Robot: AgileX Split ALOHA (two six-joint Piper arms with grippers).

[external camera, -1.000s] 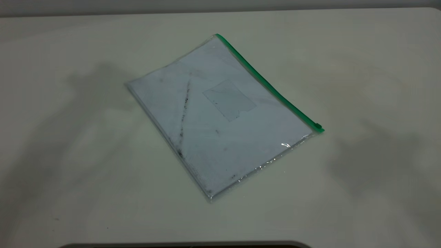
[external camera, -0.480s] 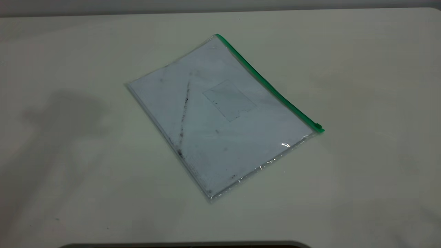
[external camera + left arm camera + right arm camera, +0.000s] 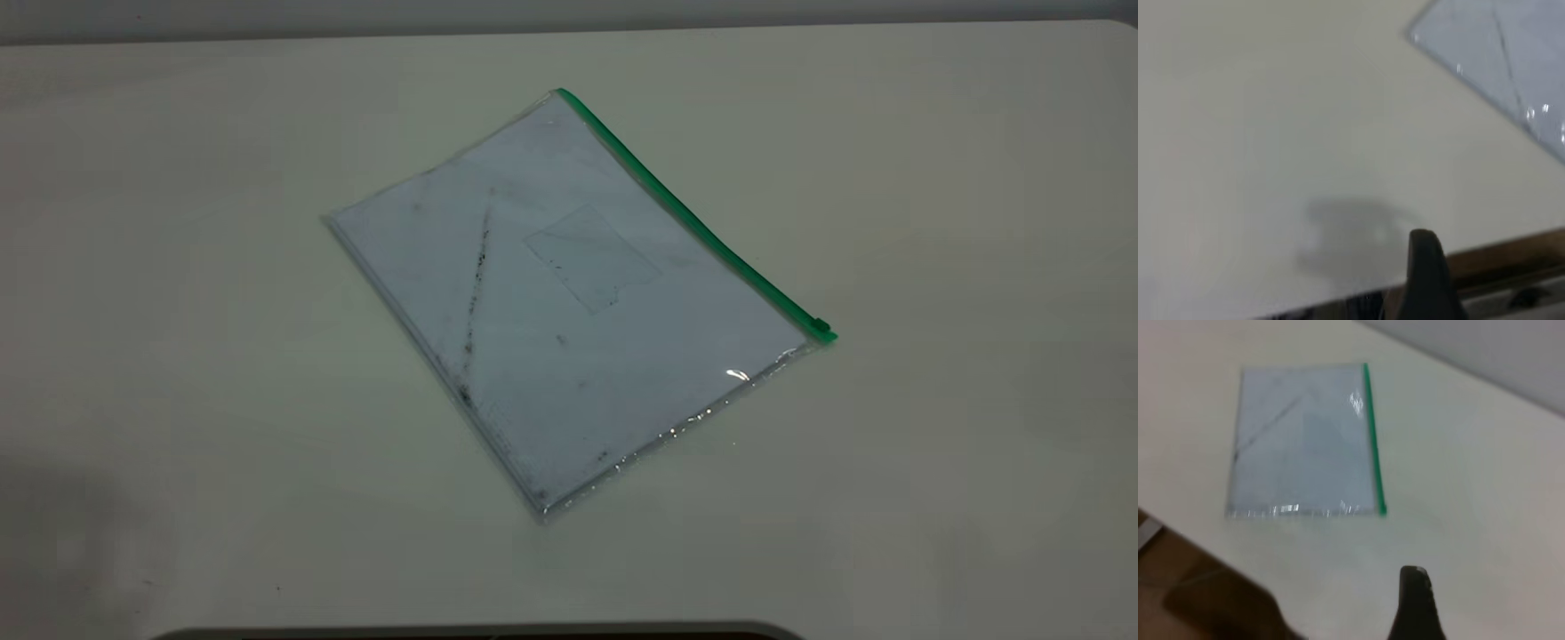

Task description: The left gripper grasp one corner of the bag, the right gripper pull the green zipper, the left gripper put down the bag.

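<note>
The bag (image 3: pixel 569 311) lies flat on the pale table (image 3: pixel 178 356), a clear pouch with smudged white paper inside. The green zipper (image 3: pixel 685 213) runs along its far-right long edge, with the slider tab (image 3: pixel 822 329) at the near right corner. Neither gripper shows in the exterior view. In the left wrist view, the left gripper (image 3: pixel 1423 267) hangs over the table's edge, well away from a corner of the bag (image 3: pixel 1498 47). The right gripper (image 3: pixel 1415 600) sits over bare table, short of the bag (image 3: pixel 1305 440) and the green zipper (image 3: pixel 1373 440). Nothing is held.
The table's edge with brown floor beyond shows in the left wrist view (image 3: pixel 1511 257) and in the right wrist view (image 3: pixel 1178 573). A dark curved rim (image 3: pixel 480 633) lies along the near edge in the exterior view. Bare tabletop surrounds the bag.
The arm shadows on the table have slid outward, the left one now only at the near left corner and the right one gone. The bag has not moved.
</note>
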